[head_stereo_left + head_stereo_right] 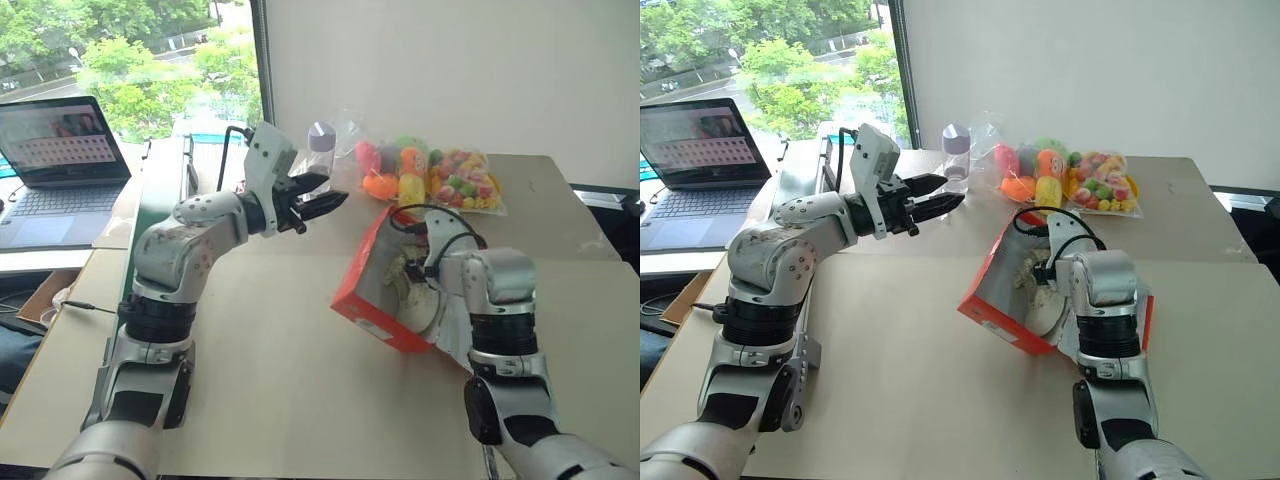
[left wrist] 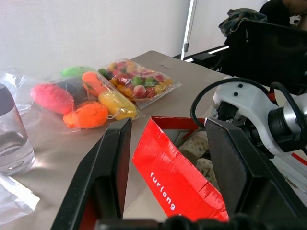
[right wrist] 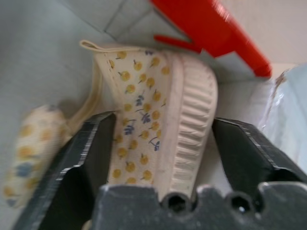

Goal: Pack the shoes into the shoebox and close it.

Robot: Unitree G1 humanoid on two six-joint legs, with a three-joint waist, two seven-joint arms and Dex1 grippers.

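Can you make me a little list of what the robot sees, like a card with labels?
place: beige table by a window
shoebox: red shoebox, open, tilted, near the table's middle
shoes: flowery cream shoe lying inside the box, a second one beside it
right claw: right claw reaching into the box, fingers spread open either side of the shoe
left claw: left claw raised above the table, part open, holding nothing
behind the box: two toy bags, a clear jar
far left: laptop

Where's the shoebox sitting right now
In the head views the shoebox lies on the table's right half, just before the toy bags, with the right gripper reaching inside over a shoe.
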